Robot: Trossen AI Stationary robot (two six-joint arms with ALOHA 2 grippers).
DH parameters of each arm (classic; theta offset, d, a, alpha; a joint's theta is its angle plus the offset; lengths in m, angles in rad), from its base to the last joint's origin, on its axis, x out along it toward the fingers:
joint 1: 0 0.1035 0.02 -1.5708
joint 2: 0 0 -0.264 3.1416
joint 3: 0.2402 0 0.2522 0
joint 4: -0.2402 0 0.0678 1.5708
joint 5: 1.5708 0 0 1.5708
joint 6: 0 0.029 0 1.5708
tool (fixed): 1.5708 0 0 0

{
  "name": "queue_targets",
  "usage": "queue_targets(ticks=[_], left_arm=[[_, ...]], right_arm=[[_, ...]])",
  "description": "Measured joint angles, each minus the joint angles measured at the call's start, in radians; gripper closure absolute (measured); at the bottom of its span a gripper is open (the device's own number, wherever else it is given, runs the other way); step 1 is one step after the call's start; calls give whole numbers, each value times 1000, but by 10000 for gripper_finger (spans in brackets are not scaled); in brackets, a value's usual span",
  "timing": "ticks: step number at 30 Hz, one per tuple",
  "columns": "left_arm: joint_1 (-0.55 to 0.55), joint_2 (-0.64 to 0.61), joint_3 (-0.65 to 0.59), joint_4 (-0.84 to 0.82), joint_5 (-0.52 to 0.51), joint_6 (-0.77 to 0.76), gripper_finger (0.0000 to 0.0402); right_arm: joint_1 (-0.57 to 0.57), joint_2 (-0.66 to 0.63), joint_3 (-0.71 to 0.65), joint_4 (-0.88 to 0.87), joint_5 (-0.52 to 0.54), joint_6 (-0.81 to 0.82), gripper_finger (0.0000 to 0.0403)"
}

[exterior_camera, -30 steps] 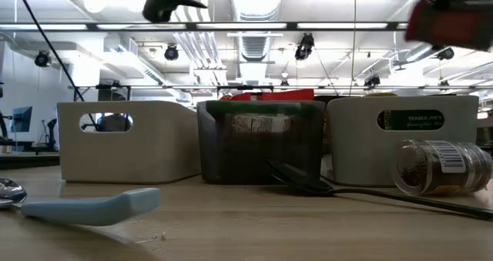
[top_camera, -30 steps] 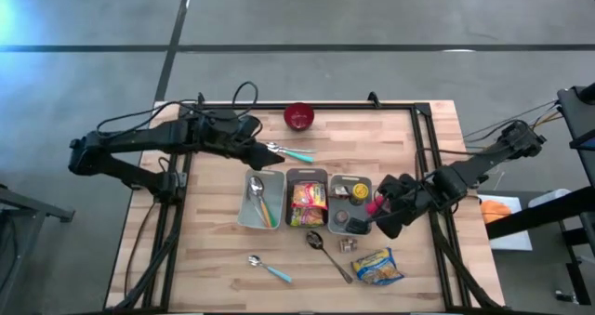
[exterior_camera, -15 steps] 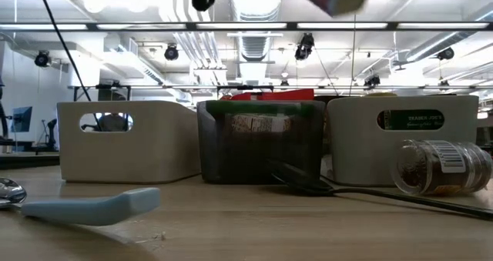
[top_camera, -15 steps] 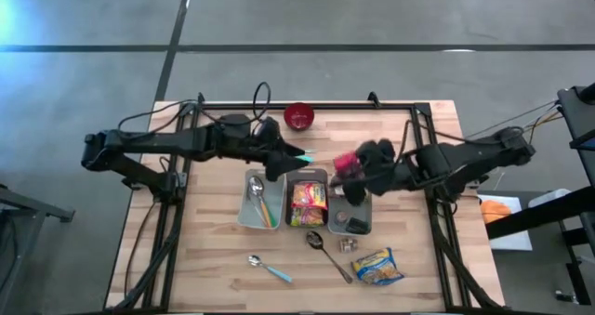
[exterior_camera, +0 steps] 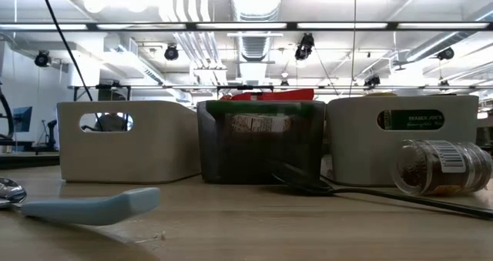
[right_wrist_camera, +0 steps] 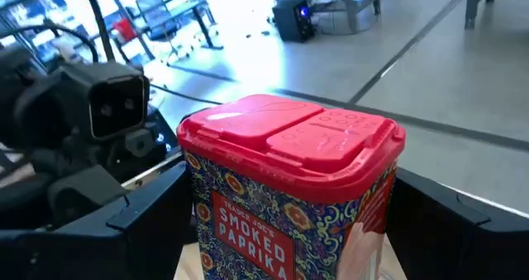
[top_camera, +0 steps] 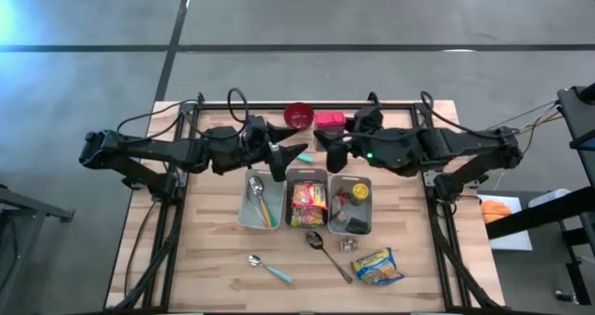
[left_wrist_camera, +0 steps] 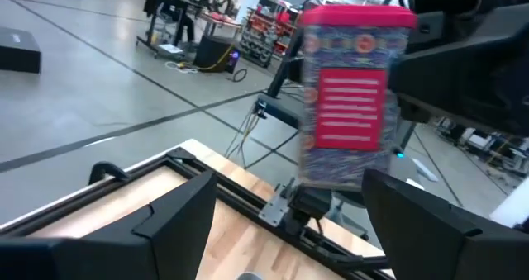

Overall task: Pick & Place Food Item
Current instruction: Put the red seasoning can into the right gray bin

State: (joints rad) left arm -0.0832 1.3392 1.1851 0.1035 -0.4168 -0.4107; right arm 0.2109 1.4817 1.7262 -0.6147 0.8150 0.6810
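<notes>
High view, reading across: left gripper [top_camera: 290, 155] spread, empty, near table centre. Right gripper [top_camera: 332, 129] pinching paprika tin [top_camera: 327, 120], carried from the 3 o'clock bin [top_camera: 371, 203] to 12 o'clock beside bowl [top_camera: 298, 116]; handover to left gripper probably next. Tin held well clear of table.

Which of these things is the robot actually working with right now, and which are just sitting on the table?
In use:
- smoked paprika tin, held up in the right gripper
- left gripper, open and empty, facing the tin

Lying about:
- three bins with spoons and food
- red bowl
- snack bag
- small glass jar
- loose spoons
</notes>
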Motion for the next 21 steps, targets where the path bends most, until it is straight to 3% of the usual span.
queue_targets(ticks=[9, 21], left_arm=[[1, 1, -1, 33, 121, 1, 97], [7, 1, -1, 63, 123, -4, 96]], right_arm=[[-11, 97, 117, -20, -37, -61, 78], [-13, 210, 246, -43, -110, -92, 78]])
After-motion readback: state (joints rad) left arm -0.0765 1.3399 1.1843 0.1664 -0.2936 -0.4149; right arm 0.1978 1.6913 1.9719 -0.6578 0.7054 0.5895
